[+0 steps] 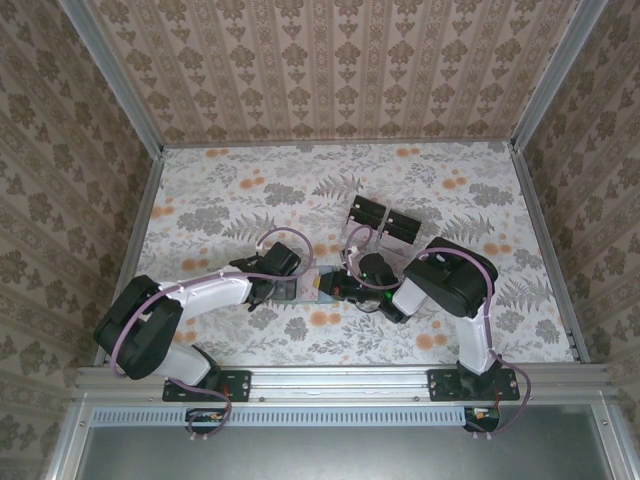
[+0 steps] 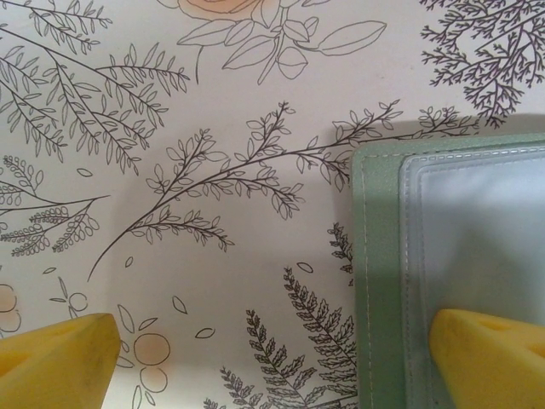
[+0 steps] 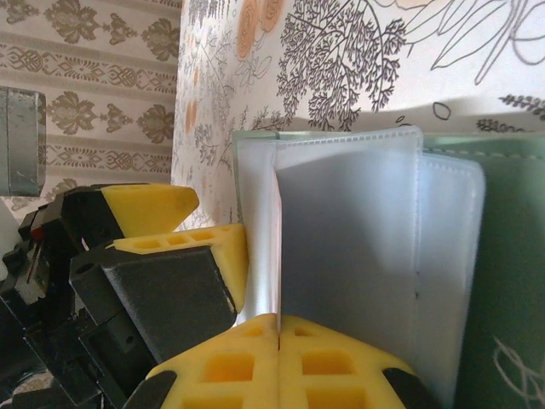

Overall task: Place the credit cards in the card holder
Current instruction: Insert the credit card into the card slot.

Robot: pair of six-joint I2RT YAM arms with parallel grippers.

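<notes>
l gripper point(image 2: 271, 358) was spread wide, grasping nothing. one yellow fingertip point(image 2: 53, 365) hung over the bare floral tablecloth point(image 2: 213, 102). the other was over the clear inner sleeve point(image 2: 477, 230) of the card holder point(image 2: 377, 281); couldn't tell if it touched the plastic. the holder's green stitched edge lay betw the two tips.

card holder lay opened out flat on the cloth. in the top view it was mid-table, betw the two wrists, which met over it.

r gripper point(image 3: 278, 362) was clenched tight, tips pressed together on a thin pale sheet seen edge-on. it looked like a credit card point(image 3: 277, 247), but that wasn't certain. its edge ran from the tips up toward the holder's clear pockets. a translucent sleeve leaf point(image 3: 349, 256) w/ a stitched top edge stood just right of it. the green cover was at far right, w/ a faint line mark near its bottom corner. in the r wrist view the l gripper's yellow & black fingers sat just beside the sleeves on the left.

clear tray w/ black blocks point(image 1: 385, 222) sat further back on the table, apart from the holder, beyond the r wrist.
</notes>
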